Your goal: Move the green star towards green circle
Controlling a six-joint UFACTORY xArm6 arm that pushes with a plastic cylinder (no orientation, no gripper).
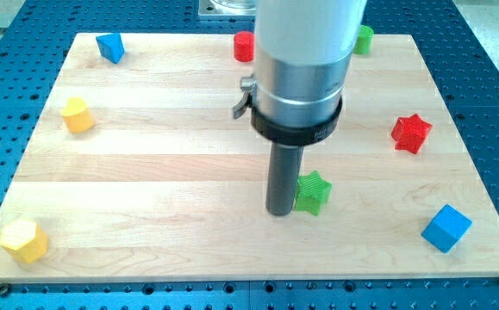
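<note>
High front view — board [146, 172] close below

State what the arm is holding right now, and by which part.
Nothing is held: the arm ends in a plain rod. My tip rests on the board against the green star, at the star's side toward the view's left.

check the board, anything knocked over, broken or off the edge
Nothing stands out. All blocks sit on the wooden board, none over its edge. My tip is beside the green star, on its left in the view.
</note>
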